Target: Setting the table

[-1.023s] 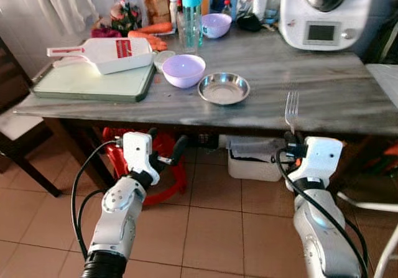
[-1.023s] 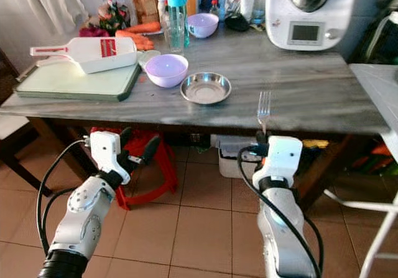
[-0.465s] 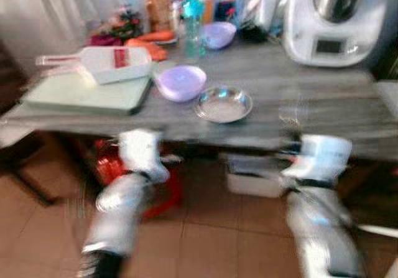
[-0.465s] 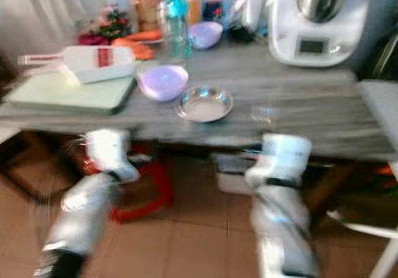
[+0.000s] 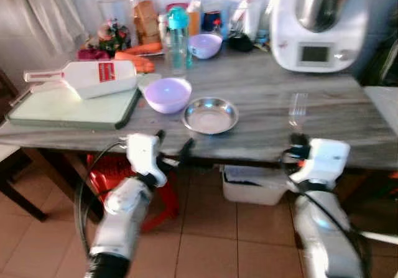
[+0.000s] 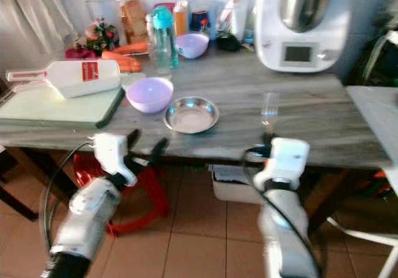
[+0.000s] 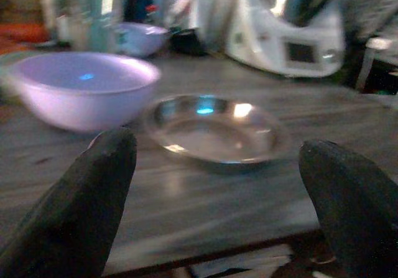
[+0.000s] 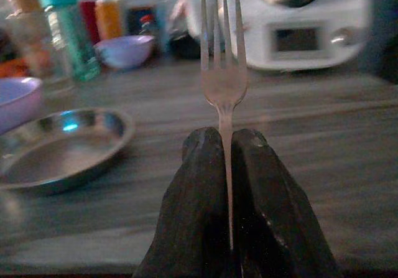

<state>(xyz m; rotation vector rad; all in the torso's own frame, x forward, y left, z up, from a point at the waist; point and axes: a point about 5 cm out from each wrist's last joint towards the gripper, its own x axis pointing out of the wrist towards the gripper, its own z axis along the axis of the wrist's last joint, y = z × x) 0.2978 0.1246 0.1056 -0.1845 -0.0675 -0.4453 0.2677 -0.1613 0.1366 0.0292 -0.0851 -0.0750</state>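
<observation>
My right gripper is shut on a silver fork, held upright with its tines up, at the near edge of the grey table; the fork looks blurred against the tabletop. A round steel dish lies on the table, left of the fork. Beside the dish stands a lilac bowl. My left gripper is open just above the table's front edge, in front of the dish and bowl, with nothing between its fingers.
A white kitchen machine stands at the back right. A green cutting board with a white scoop lies at the left. Bottles, jars, carrots and a second lilac bowl crowd the back. A red stool and white bin sit under the table.
The camera has moved nearer to the table and the whole picture has shifted. Both grippers now stand closer to the table's front edge; the fork stays upright in the right one.
</observation>
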